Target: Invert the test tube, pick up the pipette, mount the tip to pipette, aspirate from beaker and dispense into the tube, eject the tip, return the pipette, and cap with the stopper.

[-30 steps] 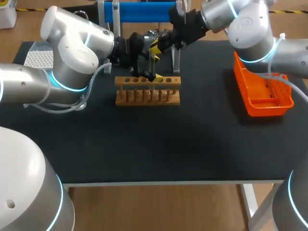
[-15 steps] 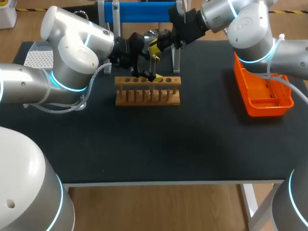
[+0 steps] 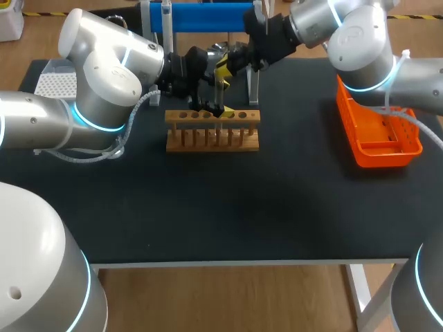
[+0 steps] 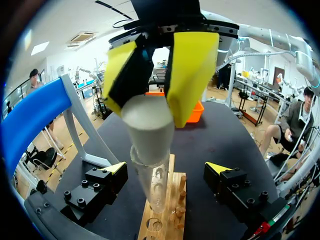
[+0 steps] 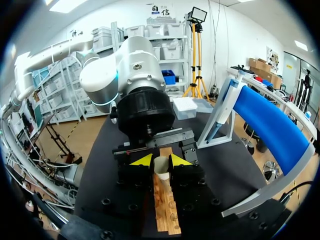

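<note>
A clear test tube [image 4: 151,182] stands upright in the wooden rack [image 3: 212,131] at the middle back of the table. A white stopper [image 4: 148,122] sits on the tube's mouth, with my right gripper [image 4: 150,90] shut on it from above. In the right wrist view the stopper [image 5: 161,165] shows between that gripper's [image 5: 161,161] yellow tips, over the rack [image 5: 165,210]. My left gripper [image 4: 167,170] is open wide, one finger on each side of the tube, touching neither the tube nor the stopper. In the head view both grippers meet above the rack, the left [image 3: 211,109] below the right [image 3: 221,68].
A blue-topped pipette stand [image 3: 201,17] runs along the back edge behind the rack. An orange tray [image 3: 377,135] lies at the right, and a white tip box [image 3: 55,83] at the back left. Dark mat [image 3: 228,207] lies bare in front of the rack.
</note>
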